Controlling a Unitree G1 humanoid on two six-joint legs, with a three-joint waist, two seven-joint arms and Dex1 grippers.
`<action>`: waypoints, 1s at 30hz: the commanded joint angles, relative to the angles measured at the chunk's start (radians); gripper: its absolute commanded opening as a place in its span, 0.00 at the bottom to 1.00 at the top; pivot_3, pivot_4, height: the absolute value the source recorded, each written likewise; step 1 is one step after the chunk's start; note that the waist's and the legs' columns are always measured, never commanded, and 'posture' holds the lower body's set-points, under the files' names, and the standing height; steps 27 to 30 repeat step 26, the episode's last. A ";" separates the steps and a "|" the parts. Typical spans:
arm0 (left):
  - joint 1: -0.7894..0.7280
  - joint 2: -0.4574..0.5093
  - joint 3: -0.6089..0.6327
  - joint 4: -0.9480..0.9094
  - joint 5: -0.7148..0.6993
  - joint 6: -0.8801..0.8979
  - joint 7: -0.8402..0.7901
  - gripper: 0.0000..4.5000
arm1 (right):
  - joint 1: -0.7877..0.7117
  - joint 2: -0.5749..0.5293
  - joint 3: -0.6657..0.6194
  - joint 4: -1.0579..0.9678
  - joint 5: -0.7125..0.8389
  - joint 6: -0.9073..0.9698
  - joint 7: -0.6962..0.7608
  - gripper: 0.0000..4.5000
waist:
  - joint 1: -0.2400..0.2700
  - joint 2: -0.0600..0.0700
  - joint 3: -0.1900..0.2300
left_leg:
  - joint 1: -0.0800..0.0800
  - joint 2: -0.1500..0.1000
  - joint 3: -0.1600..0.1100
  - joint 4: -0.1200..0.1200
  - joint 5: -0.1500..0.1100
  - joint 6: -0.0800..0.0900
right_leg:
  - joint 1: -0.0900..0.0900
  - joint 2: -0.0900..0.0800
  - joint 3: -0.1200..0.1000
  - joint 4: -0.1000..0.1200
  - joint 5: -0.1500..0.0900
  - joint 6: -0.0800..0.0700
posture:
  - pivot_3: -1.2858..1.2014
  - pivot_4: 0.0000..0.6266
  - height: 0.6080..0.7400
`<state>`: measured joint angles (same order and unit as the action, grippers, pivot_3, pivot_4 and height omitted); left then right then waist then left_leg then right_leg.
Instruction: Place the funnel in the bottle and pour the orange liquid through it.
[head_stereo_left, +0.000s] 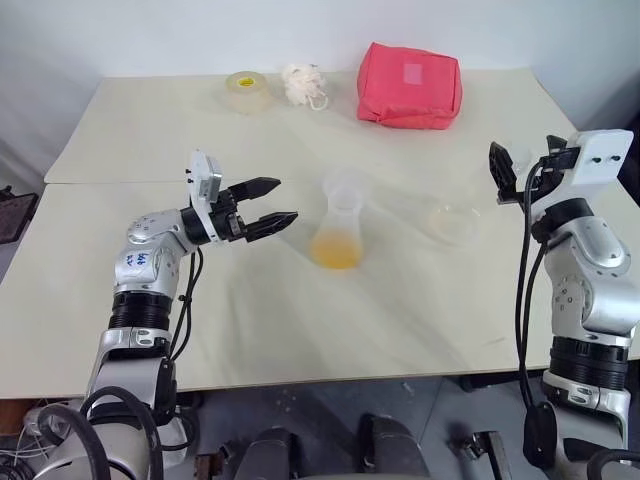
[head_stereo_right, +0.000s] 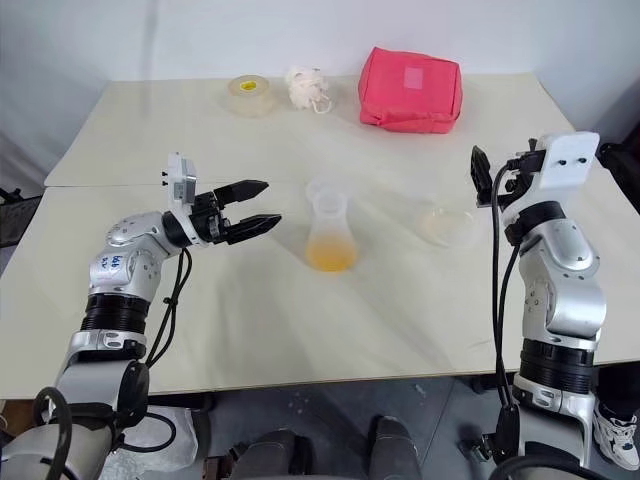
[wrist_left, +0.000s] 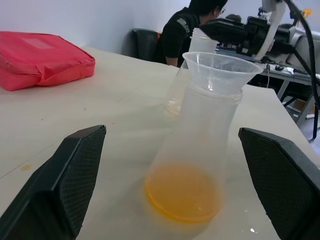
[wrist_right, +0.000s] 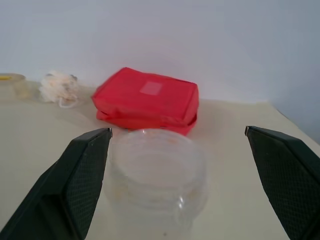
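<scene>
The clear bottle (head_stereo_left: 338, 222) stands upright at the table's middle, with the see-through funnel (head_stereo_left: 343, 188) seated in its neck. The orange liquid (head_stereo_left: 336, 250) lies as a shallow pool in the bottle's base. My left gripper (head_stereo_left: 285, 200) hovers open just left of the bottle, its fingers pointing at it and not touching. In the left wrist view the bottle (wrist_left: 200, 135), the funnel (wrist_left: 222, 70) and the orange liquid (wrist_left: 182, 192) stand between and beyond the spread fingers. My right gripper (head_stereo_left: 525, 160) is open and raised at the right, with nothing in it.
A tall clear vessel (head_stereo_left: 450, 222) stands on the table right of the bottle, in front of the right gripper (wrist_right: 177, 131). A red pouch (head_stereo_left: 410, 85), a white bundle (head_stereo_left: 303, 83) and a tape roll (head_stereo_left: 247, 90) line the far edge. A person (wrist_left: 185, 30) sits beyond the table.
</scene>
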<state>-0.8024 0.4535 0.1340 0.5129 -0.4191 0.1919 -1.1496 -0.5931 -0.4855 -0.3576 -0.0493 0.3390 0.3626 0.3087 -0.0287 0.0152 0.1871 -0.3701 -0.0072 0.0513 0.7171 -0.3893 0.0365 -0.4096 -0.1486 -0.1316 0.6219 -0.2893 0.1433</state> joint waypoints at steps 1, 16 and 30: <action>0.024 0.032 -0.005 -0.041 0.010 -0.036 -0.034 1.00 | -0.039 -0.074 -0.015 -0.114 0.111 0.040 0.119 1.00 | 0.000 0.000 0.000 | 0.000 0.000 0.000 0.000 0.000 0.000 | 0.000 0.000 0.000 0.000 0.000 0.000 | 0.52 0.24 1.00; 0.135 0.170 -0.017 0.004 0.014 -0.136 -0.253 1.00 | 0.516 -0.476 -0.051 -0.194 0.200 -0.108 0.890 1.00 | 0.033 -0.002 0.000 | 0.000 -0.001 0.011 0.002 0.000 0.000 | 0.002 0.000 0.000 -0.003 0.000 0.000 | 0.52 0.24 1.00; 0.185 0.185 0.009 -0.014 -0.010 -0.179 -0.295 1.00 | 0.510 -0.424 -0.008 -0.041 0.187 -0.191 0.929 1.00 | 0.031 -0.003 0.000 | 0.000 0.001 0.013 0.003 0.000 0.001 | 0.002 0.000 -0.001 -0.003 0.000 0.000 | 0.52 0.24 1.00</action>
